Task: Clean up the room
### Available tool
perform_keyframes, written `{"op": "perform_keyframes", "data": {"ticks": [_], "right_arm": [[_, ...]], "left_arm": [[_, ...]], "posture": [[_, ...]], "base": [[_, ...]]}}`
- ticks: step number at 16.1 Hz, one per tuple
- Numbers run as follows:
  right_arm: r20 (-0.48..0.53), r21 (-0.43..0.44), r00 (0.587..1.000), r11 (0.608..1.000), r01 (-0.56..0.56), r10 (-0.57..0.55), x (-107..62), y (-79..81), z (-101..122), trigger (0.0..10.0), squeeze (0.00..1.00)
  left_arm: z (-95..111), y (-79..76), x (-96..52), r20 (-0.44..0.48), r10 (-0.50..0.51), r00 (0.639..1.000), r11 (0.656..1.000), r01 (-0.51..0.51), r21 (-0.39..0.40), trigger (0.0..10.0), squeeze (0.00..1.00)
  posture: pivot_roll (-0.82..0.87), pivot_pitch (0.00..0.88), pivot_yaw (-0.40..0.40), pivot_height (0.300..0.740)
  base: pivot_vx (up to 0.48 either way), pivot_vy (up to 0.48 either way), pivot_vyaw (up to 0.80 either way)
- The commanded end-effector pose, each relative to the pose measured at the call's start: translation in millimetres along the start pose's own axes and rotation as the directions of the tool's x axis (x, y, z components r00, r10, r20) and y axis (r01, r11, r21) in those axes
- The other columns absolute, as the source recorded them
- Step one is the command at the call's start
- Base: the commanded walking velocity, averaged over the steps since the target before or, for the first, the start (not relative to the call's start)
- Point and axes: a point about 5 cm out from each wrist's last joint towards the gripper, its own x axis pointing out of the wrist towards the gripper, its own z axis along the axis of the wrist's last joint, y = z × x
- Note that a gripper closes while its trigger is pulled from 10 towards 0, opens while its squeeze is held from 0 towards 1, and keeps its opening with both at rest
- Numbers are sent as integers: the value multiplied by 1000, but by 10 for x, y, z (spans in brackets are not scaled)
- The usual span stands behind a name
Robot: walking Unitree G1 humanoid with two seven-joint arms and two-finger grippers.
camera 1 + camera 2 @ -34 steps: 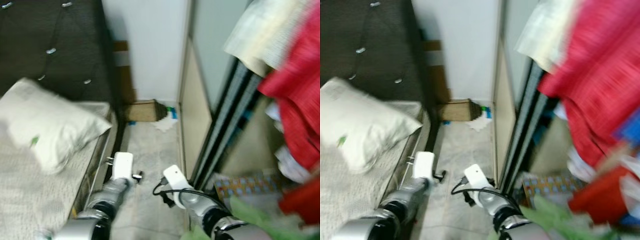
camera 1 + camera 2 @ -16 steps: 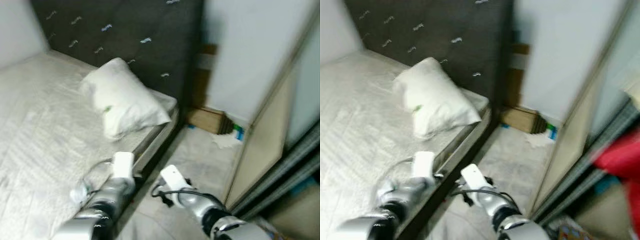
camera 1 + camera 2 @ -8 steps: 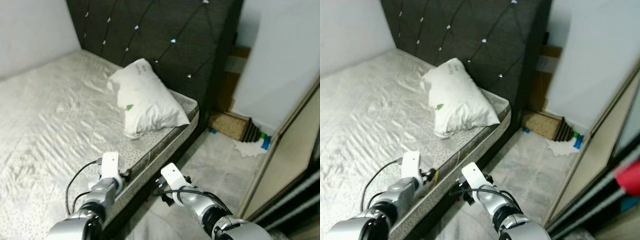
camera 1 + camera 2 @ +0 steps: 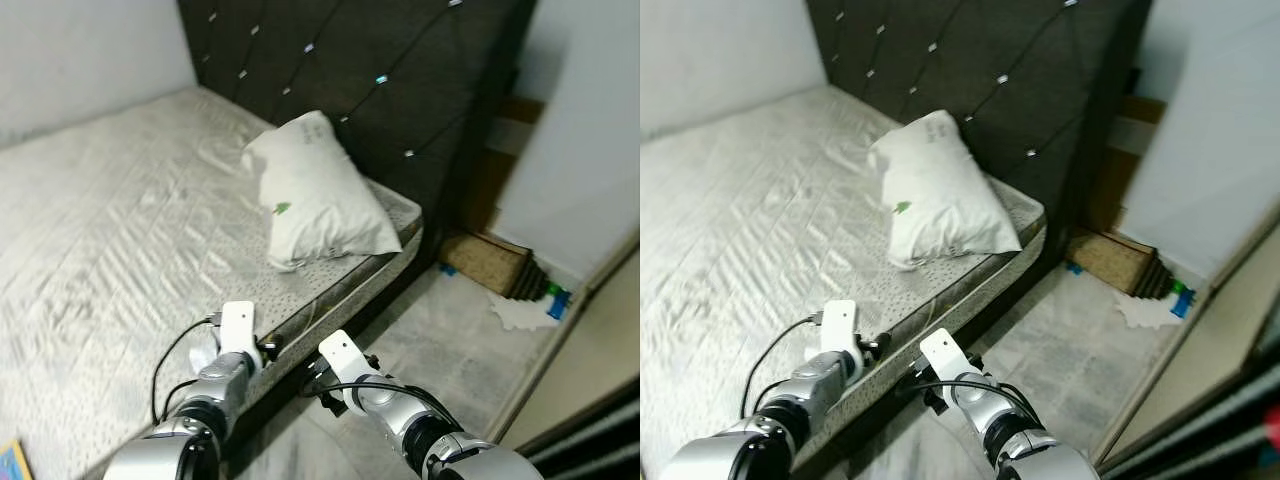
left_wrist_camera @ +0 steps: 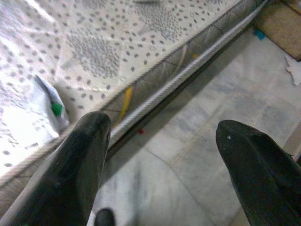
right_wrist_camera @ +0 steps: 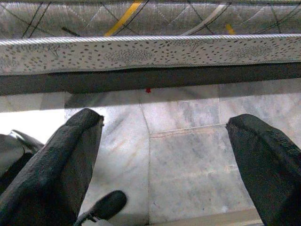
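White pillow (image 4: pixel 316 193) with green mark, long axis running headboard (image 4: pixel 400 70) to mattress edge; both grippers (image 5: pixel 160 155) (image 6: pixel 164 155) spread, empty.

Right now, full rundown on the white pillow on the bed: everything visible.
The plump white fabric pillow carries a small green mark on its face. It lies on the bare grey patterned mattress near that mattress's corner, its upper end propped against the dark tufted headboard, so it sits tilted, not flat. Its case looks creased and slightly rumpled, with the lower edge sagging onto the mattress. Nothing else touches it.
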Motion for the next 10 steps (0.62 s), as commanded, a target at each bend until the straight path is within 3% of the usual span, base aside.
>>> {"op": "perform_keyframes", "data": {"ticks": [1, 10], "right_arm": [[9, 6, 1000, 1000, -3, 3, 5, 20, 46, 10000, 0], [13, -2, 1000, 1000, 0, 0, 5, 12, 63, 10000, 0]], "left_arm": [[20, 40, -2, 5, 10, 1000, 1000, -10, -3, 10000, 0], [35, 42, -1, 6, 4, 1000, 1000, -4, -2, 10000, 0]], "posture": [[-83, 0, -29, 740], [-85, 0, -26, 740]], "base": [[0, 0, 0], [255, 0, 0]]}}
